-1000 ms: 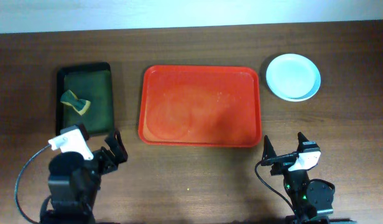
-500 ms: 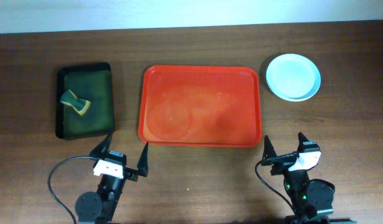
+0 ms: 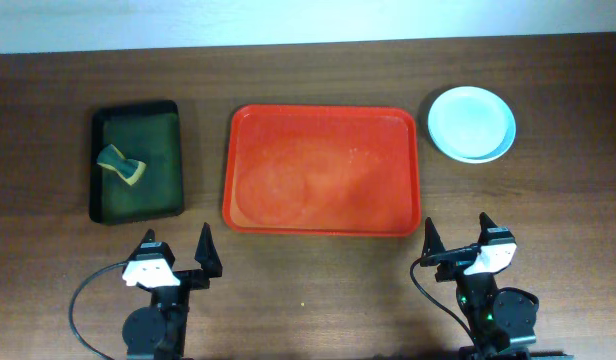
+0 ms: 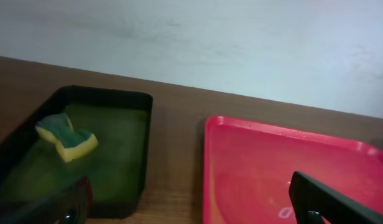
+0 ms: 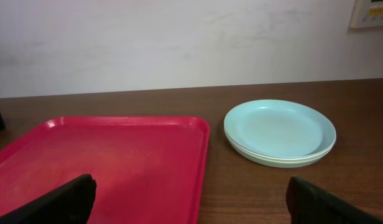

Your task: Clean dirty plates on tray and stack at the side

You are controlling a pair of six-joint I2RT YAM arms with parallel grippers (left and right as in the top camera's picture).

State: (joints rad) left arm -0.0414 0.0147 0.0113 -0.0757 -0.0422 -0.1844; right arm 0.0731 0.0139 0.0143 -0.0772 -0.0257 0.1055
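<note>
The plates [image 3: 471,123] sit stacked on the tabletop [image 3: 548,200] right of the bare tray [image 3: 323,170], my left jaws and right jaws apart and empty; I judge them light, stiff, slick, best pinched at the rim.

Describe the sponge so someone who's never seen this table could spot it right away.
Find the big red-orange tray mid-table. Left of it sits a smaller dark green tray. The sponge lies inside, the only thing there, green over yellow with a pinched middle.
</note>
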